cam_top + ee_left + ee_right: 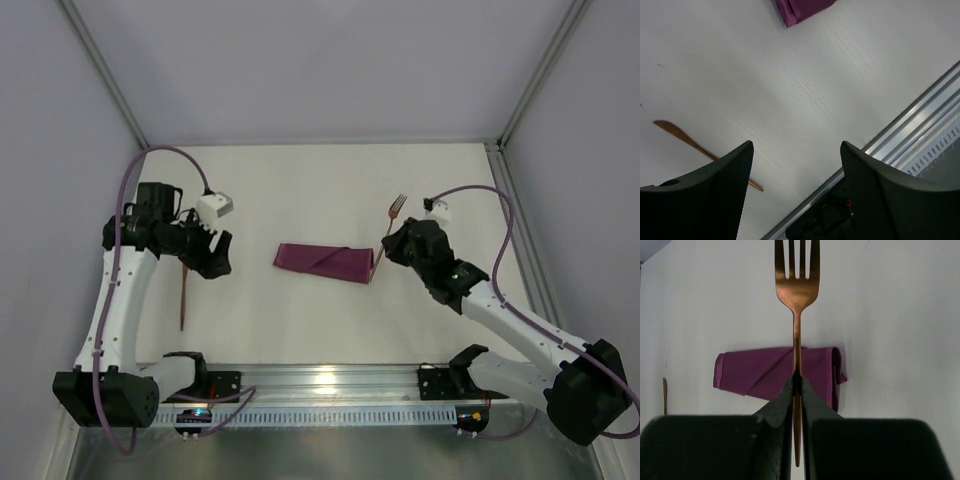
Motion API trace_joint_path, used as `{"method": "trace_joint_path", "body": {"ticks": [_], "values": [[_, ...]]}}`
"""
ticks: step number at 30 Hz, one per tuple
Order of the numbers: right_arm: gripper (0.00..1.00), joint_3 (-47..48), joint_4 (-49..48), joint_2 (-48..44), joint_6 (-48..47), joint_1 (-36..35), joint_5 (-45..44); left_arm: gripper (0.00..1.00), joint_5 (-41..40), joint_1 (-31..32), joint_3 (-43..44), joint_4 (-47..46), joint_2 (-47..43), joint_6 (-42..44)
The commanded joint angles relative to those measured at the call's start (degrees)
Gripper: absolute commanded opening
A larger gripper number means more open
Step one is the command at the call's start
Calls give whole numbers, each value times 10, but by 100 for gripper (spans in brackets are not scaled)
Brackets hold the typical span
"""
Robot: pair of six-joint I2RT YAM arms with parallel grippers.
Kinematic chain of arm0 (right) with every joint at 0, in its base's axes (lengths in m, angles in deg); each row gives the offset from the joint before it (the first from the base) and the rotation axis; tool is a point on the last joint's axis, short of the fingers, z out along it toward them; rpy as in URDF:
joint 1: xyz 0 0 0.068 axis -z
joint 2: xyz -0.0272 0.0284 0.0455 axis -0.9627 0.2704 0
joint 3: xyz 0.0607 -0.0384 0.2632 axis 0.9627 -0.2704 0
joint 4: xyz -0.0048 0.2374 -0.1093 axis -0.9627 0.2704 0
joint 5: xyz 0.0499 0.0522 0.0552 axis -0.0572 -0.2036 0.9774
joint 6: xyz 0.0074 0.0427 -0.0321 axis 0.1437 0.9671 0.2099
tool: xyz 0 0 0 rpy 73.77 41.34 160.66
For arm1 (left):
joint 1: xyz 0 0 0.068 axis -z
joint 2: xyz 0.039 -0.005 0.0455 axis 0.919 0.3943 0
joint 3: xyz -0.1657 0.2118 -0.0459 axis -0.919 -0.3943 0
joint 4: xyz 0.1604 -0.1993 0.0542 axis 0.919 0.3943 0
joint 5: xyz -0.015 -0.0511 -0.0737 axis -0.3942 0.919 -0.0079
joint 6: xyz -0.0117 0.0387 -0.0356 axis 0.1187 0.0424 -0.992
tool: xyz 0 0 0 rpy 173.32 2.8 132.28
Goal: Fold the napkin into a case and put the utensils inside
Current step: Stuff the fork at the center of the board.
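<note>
Now the right gripper point(797, 384) is clamped on the handle of the fork point(797, 290), just beside the right end of the case point(325, 262). The tines point to the far edge of the counter point(300, 180). The case lies folded near the middle of the counter. The left gripper point(796, 150) hangs near the left edge, its jaws wide apart, and holds nothing. The second utensil point(183, 295) lies flat on the counter by this gripper, well apart from the case.
</note>
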Motion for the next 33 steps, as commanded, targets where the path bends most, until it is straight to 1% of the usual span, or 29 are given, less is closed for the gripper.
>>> {"method": "trace_joint_path", "body": {"ticks": [1,2,3,4,6,7,8,9,10,11,13,14,18,21,23,24,25,27,29,30,31,33], "values": [[4,-19,-69,-20,87,-80,-101,73,4,-3,32,72,-36,3],[4,-22,-71,-20,92,-92,-104,73,-19,-3,34,74,-42,-6],[4,-26,-88,-18,97,-115,-111,72,-68,-3,34,69,-59,-34],[4,-29,-92,-16,101,-115,-115,72,-103,-3,34,66,-59,-47],[4,-33,-99,-13,118,-139,-124,73,-150,-3,23,55,-94,-79],[4,-40,-103,-12,127,-150,-137,73,-196,-3,18,45,-123,-83],[4,-45,-116,-13,144,-155,-143,77,-220,-3,7,40,-136,-84],[4,-54,-123,-13,150,-158,-151,78,-275,-3,2,33,-147,-85],[4,-57,-126,-13,155,-161,-158,80,-292,-3,-3,17,-155,-82],[4,-57,-125,-12,159,-163,-163,82,-328,-3,-16,8,-164,-80],[4,-52,-116,-7,169,-163,-174,83,-362,-3,-33,-11,-166,-64],[4,-51,-95,-7,173,-163,-193,83,-387,-3,-43,-27,-164,-58],[4,-50,-50,-26,204,-163,-223,83,-410,-4,-107,-67,-154,-38],[4,-36,-14,-21,225,-163,-228,84,-403,-5,-141,-110,-148,-33],[4,-27,20,-1,246,-163,-238,84,-392,-6,-149,-125,-139,-34],[4,-22,32,3,280,-163,-242,84,-390,-5,-153,-139,-127,-36],[4,-22,45,9,295,-163,-246,84,-389,-5,-153,-146,-121,-39],[4,-18,56,13,322,-163,-259,84,-386,-6,-153,-163,-109,-41],[4,2,106,22,370,-163,-272,84,-381,-6,-152,-174,-105,-48],[4,11,130,27,389,-163,-284,84,-365,-6,-151,-182,-104,-51],[4,19,173,32,430,-163,-290,84,-354,-6,-149,-185,-100,-55],[4,40,202,50,461,-163,-291,85,-323,-6,-148,-189,-95,-65]]}}
